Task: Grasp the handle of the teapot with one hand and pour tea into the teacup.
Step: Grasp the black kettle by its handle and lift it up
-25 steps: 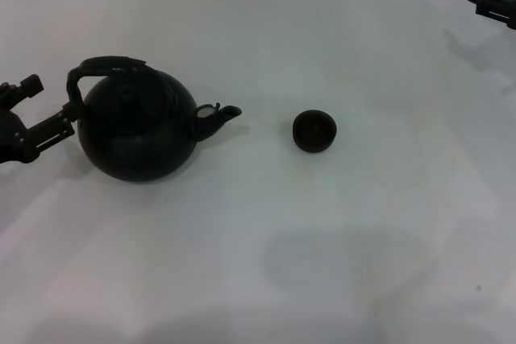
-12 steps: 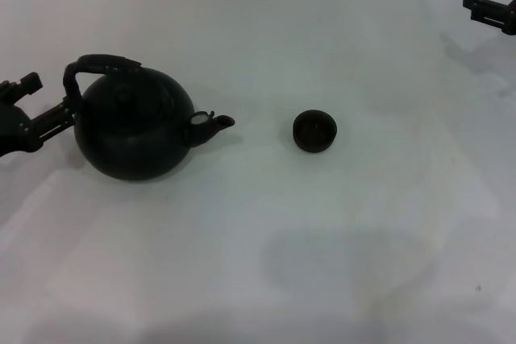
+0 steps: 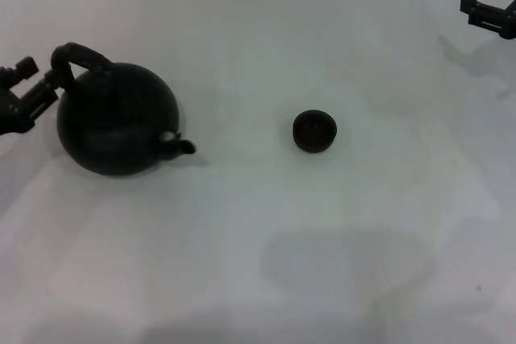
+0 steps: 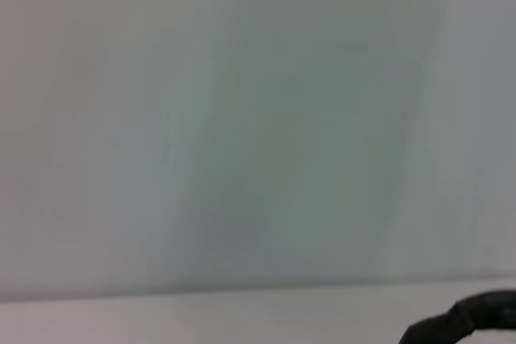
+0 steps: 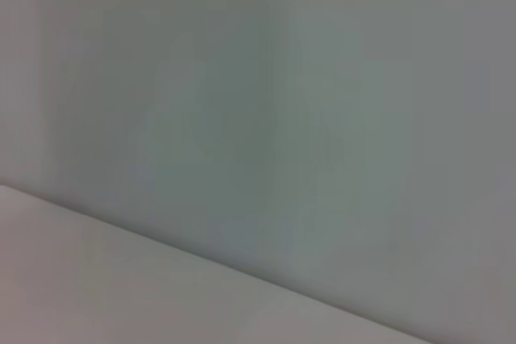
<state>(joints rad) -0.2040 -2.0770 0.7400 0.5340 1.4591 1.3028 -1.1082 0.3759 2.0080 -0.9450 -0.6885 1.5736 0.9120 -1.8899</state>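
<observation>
The teapot (image 3: 113, 122) stands on the white table at the left, with its spout (image 3: 182, 147) pointing towards the front right. The handle (image 3: 77, 58) arches over its far-left side; a black curved bit of it shows in the left wrist view (image 4: 472, 321). My left gripper (image 3: 37, 80) is at the far left, open, with one finger touching the handle's left end. The teacup (image 3: 314, 131) stands upright near the middle, well apart from the spout. My right gripper (image 3: 477, 12) is parked open at the far right back.
The white table (image 3: 266, 263) carries only the teapot and teacup. Both wrist views show mostly a pale wall beyond the table's edge.
The teapot has turned and shifted left: its spout swung from pointing right at the teacup towards the front. The left gripper moved back and left with the handle. The teacup stayed put.
</observation>
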